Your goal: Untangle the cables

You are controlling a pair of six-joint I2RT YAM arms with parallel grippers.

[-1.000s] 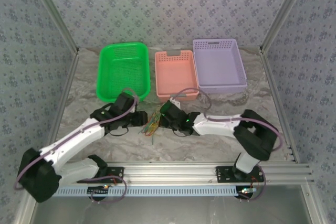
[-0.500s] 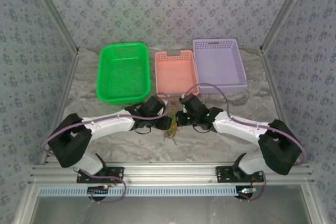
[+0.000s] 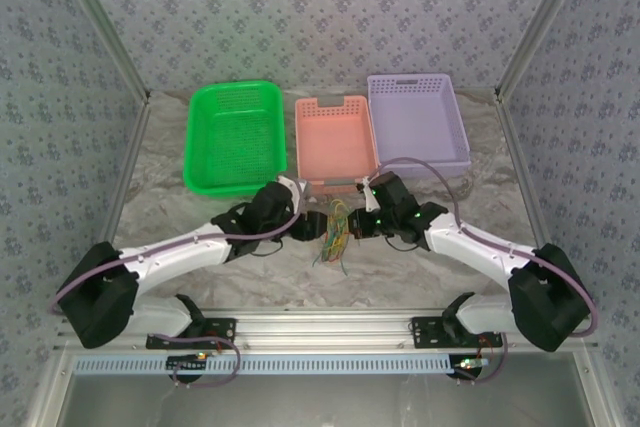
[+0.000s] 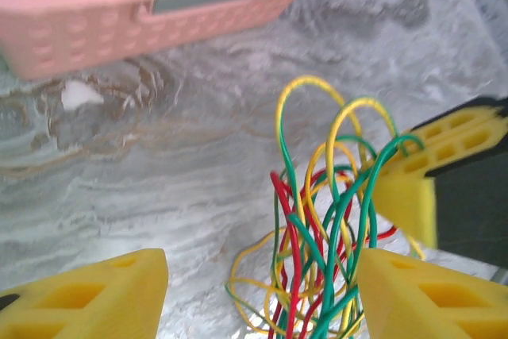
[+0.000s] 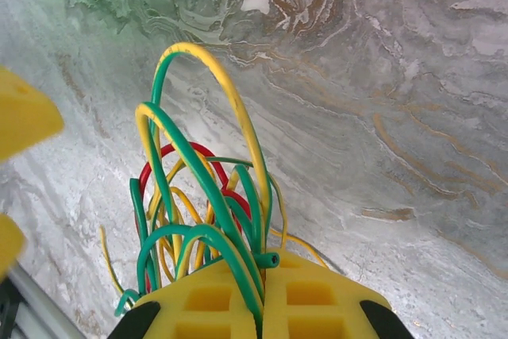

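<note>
Cables being held over the tabletop.
The right gripper is pinching the cables just in front of the pink basket; the left gripper is standing spread, its fingers flanking them.

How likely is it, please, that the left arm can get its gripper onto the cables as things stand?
Probably yes: the left gripper is open, with the cables standing between its fingers and nothing in the way. The right gripper is shut on the same cables, holding them up.
</note>
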